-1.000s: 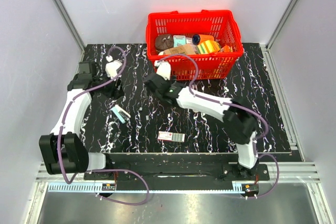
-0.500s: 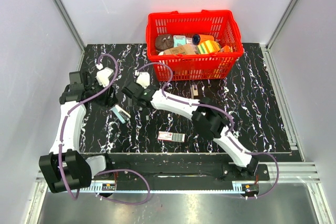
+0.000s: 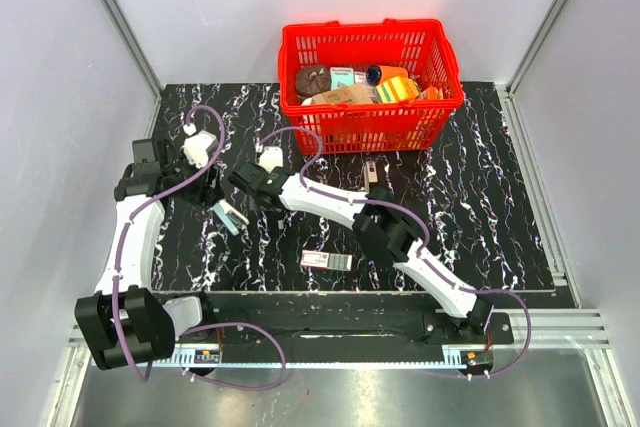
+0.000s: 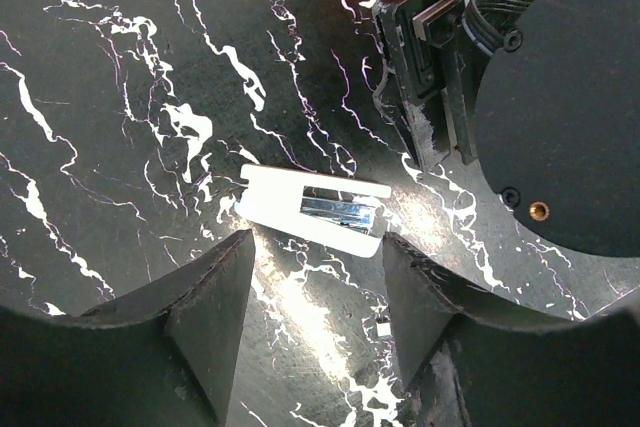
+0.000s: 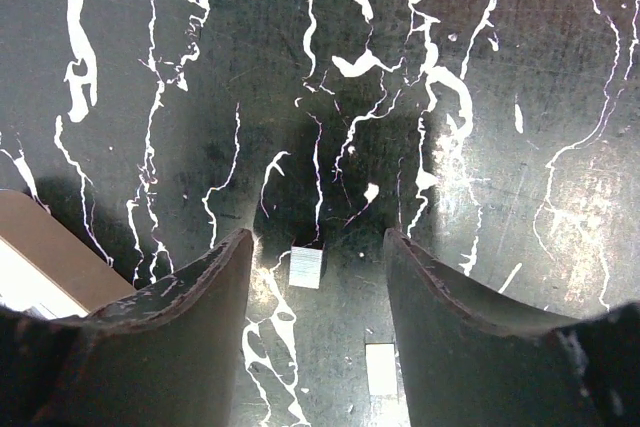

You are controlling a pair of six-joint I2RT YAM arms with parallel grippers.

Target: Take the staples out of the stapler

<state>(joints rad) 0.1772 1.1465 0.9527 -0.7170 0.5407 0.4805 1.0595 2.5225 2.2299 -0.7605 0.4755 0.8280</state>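
The stapler lies on the black marbled table at the left. In the left wrist view it is a white body with a silvery strip of staples showing in its channel. My left gripper is open and empty just above the table, with the stapler beyond its tips; in the top view it is right beside the stapler. My right gripper is open and empty close by. Between its fingers lie two short silvery staple pieces on the table.
A red basket full of items stands at the back. A flat red-and-white box lies near the front edge. A small dark object lies in front of the basket. The right gripper's black body fills the left wrist view's upper right.
My right arm has swung left from the basket to beside the stapler. My left gripper has moved left and a little to the front, and lowered over the stapler.
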